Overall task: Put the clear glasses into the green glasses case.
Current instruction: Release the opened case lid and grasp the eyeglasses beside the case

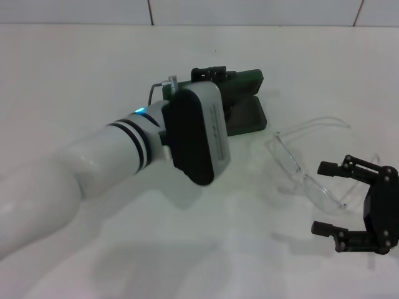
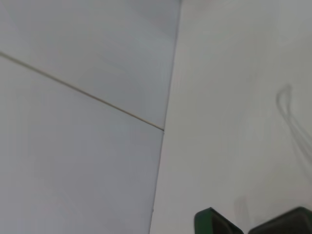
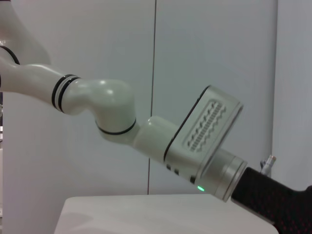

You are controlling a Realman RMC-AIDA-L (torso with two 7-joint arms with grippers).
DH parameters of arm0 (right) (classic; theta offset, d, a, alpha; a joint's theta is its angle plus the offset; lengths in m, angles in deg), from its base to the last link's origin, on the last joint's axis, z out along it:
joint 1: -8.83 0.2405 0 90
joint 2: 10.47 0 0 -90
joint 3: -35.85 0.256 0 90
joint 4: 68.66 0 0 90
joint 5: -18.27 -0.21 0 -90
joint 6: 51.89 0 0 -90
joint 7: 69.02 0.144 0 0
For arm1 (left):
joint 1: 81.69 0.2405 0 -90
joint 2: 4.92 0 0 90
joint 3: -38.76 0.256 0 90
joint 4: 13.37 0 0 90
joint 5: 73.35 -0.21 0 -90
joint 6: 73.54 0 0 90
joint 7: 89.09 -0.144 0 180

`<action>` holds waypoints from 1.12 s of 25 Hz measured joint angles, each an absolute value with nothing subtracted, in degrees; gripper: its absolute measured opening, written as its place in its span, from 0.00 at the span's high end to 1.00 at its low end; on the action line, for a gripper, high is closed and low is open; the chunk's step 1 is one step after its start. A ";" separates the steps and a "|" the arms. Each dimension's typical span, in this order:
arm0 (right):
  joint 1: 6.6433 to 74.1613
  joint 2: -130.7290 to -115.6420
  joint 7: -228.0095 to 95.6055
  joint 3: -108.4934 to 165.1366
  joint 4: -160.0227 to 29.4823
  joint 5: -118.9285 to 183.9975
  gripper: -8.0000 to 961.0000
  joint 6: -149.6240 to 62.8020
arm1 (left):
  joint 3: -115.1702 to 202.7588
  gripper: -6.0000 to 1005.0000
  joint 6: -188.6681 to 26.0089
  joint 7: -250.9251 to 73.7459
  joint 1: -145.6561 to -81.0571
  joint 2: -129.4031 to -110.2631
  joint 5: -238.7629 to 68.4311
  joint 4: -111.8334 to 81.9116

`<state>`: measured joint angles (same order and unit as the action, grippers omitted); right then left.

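Note:
The green glasses case (image 1: 247, 117) lies open at the middle back of the table, its lid (image 1: 248, 84) standing up; two of its green edges (image 2: 212, 222) show in the left wrist view. My left gripper (image 1: 209, 73) is at the middle of the lid's top edge, largely hidden behind my wrist housing. The clear glasses (image 1: 297, 167) lie on the table to the right of the case, arms unfolded. My right gripper (image 1: 321, 198) hovers open just right of the glasses, one finger on each side of their near end, holding nothing.
My white left arm (image 1: 93, 168) crosses the table from the lower left to the case, and its forearm and wrist (image 3: 204, 141) fill the right wrist view. A tiled wall (image 1: 149, 11) closes off the back of the white table (image 1: 75, 75).

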<state>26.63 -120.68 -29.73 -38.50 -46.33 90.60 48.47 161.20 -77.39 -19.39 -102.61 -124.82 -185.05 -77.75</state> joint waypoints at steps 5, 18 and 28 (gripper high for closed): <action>26.67 -120.78 -29.73 -38.50 -46.34 90.60 0.10 48.16 | 152.95 0.57 -90.50 -19.41 -102.88 -124.74 -173.55 -79.93; 26.70 -121.03 -29.92 -38.50 -46.34 90.57 0.11 47.72 | 118.60 0.57 -147.24 -30.41 -108.32 -124.57 -136.85 -58.04; 28.30 -121.23 -26.01 -33.75 -46.22 90.29 0.11 46.72 | 110.60 0.55 -161.21 -45.70 -107.95 -124.99 -121.62 -33.61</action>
